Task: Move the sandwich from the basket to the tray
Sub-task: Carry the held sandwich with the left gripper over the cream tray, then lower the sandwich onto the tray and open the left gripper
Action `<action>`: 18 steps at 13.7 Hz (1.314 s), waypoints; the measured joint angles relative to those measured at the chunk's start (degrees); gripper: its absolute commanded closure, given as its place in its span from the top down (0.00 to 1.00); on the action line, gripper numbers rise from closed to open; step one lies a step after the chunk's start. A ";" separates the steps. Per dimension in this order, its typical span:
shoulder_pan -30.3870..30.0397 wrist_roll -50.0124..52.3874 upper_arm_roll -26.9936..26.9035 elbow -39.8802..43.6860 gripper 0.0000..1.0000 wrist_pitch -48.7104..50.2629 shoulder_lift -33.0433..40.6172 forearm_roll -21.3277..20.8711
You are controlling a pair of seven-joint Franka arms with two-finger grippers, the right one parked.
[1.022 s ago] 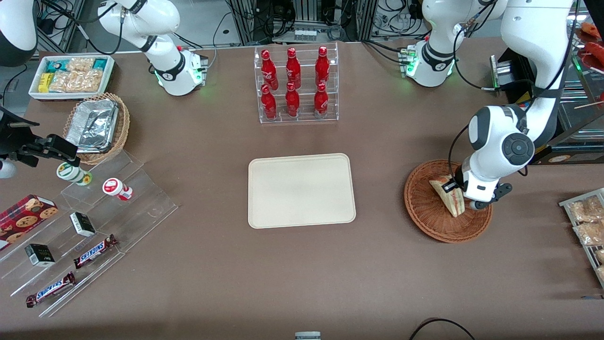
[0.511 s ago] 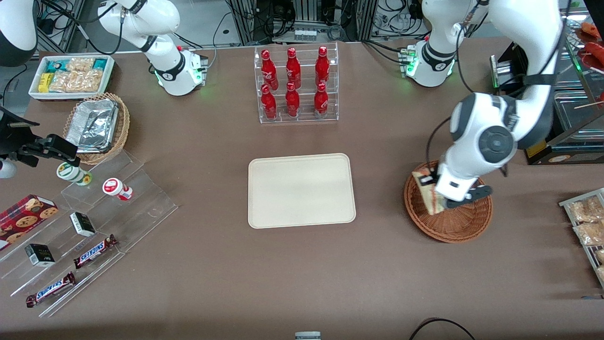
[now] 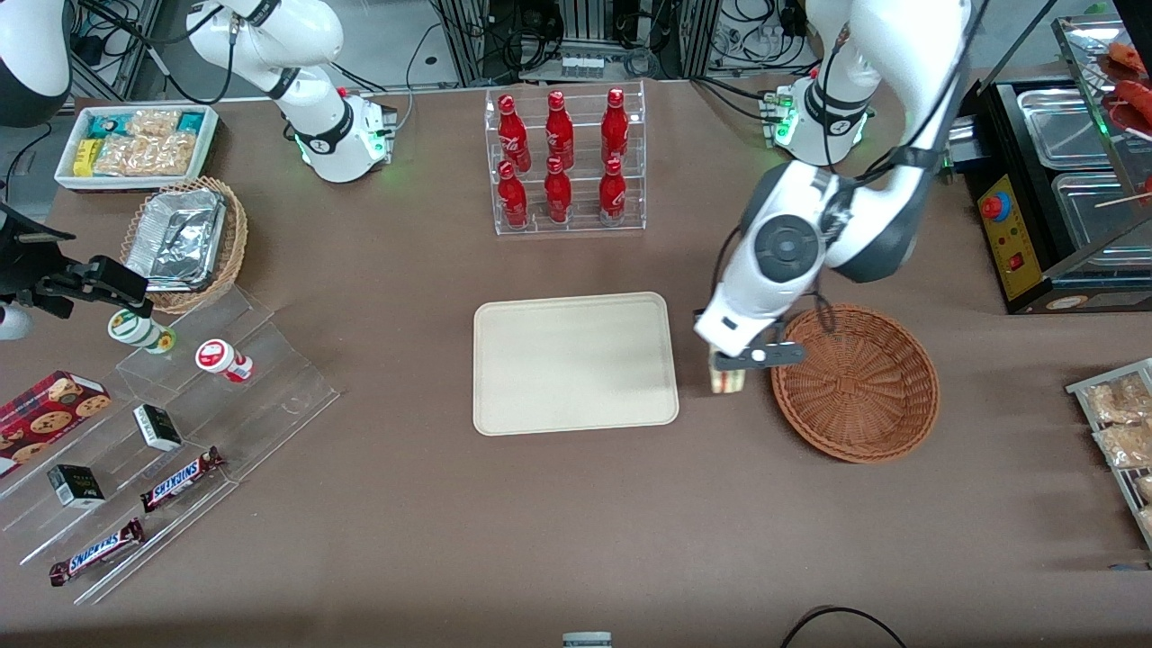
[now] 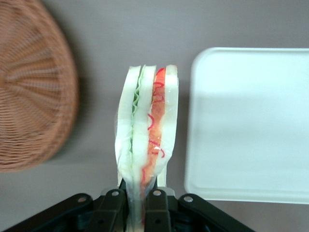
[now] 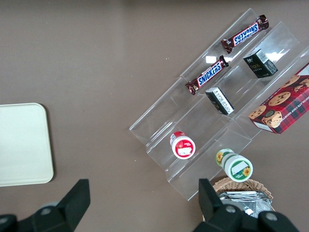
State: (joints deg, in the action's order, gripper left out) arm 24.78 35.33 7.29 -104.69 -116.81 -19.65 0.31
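Midway through the transfer: sandwich point(image 4: 145, 135) lifted clear of the basket point(image 3: 855, 382), not yet over the tray point(image 3: 576, 362). Pinched at its narrow end in the jaws of the gripper point(image 4: 141, 200), closed tight on the bread, filling layers hanging edge-down. Suspended above bare bench point(image 3: 540, 522) in the gap between basket and tray, close to the tray's near rim. Basket now empty at three o'clock from the tray in the front view. Left to do: short carry over the tray, lowering, release. Arm bent over from twelve o'clock, wrist pointing down.
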 measured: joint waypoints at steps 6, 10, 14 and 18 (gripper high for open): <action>9.25 9.40 0.02 13.12 0.00 -0.10 -11.21 2.10; 13.90 15.06 0.01 20.26 0.00 -0.21 -18.14 2.18; 15.65 16.98 0.01 25.52 0.00 -0.20 -22.96 2.18; 15.68 17.09 -0.05 26.43 0.00 -0.21 -24.25 2.18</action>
State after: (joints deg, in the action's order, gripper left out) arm 40.46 52.43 7.25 -78.26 -117.02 -43.89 2.49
